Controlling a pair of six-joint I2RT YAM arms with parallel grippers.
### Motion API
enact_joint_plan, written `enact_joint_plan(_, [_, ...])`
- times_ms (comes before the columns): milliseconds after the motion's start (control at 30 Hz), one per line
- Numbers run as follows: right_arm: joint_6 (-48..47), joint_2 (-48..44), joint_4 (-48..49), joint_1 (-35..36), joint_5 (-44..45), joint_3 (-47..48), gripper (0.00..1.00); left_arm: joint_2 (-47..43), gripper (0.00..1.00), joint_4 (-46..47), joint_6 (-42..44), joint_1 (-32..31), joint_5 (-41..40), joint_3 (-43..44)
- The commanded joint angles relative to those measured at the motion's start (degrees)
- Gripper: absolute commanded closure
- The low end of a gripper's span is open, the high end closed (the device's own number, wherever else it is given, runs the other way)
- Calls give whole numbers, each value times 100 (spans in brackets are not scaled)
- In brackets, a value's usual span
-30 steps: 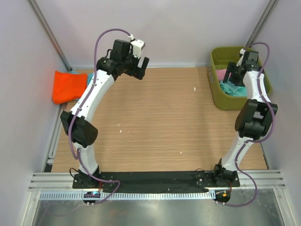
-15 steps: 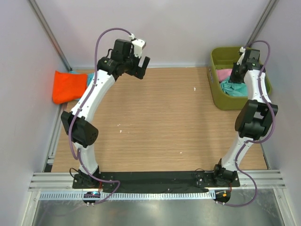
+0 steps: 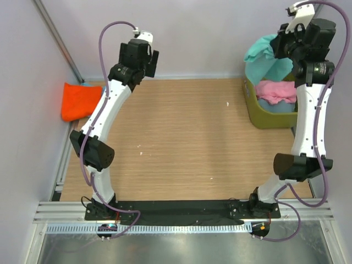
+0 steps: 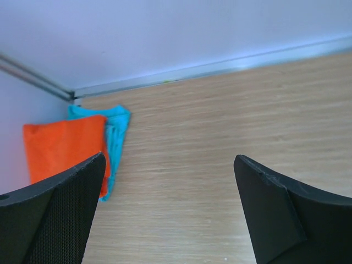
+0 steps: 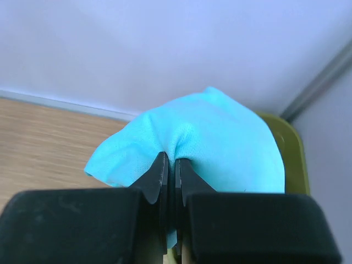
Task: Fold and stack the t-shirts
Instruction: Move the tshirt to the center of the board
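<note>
My right gripper (image 5: 176, 165) clamped the teal t-shirt (image 5: 220, 137) above the green bin (image 3: 264, 118), far right. My left gripper (image 4: 170, 203) gaped wide; its wrist view showed turquoise cloth (image 4: 115, 137) beside the orange t-shirt (image 4: 60, 148).

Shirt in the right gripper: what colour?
Plain teal shirt, pinched in the shut right gripper. Shows best in the right wrist view.

teal t-shirt (image 3: 264, 58) aloft (bunched), orange t-shirt (image 3: 80, 100) folded

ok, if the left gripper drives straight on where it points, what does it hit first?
Probably the bare table, just short of the back wall. The orange t-shirt sits off that line. Depth is unclear.
</note>
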Motion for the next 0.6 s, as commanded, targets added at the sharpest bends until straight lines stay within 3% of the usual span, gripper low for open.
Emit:
enact_joint_plan(0, [-360, -426, 263, 575, -468, 94, 99, -81, 0, 395, -328, 374, -891, 210])
enact_joint_plan(267, [464, -602, 851, 1605, -626, 253, 96, -239, 0, 255, -681, 683, -1192, -212])
enact_joint_plan(367, [1037, -655, 1089, 1605, -679, -474, 64, -283, 0, -43, -751, 700, -526, -238])
enact_joint_plan(400, [1368, -664, 1098, 1605, -697, -747, 35, -301, 0, -123, -795, 692, -296, -247])
enact_joint_plan(500, [1512, -532, 792, 1587, -487, -1662, 13, -292, 1, -553, -944, 692, 749, -352])
enact_joint_plan(533, [1512, -436, 652, 1544, -329, -2029, 9, -223, 2, -832, -910, 691, 1161, -370])
enact_joint_plan(567, [1546, -400, 467, 1500, 134, -2250, 7, -178, 13, -992, -892, 691, 1513, -397])
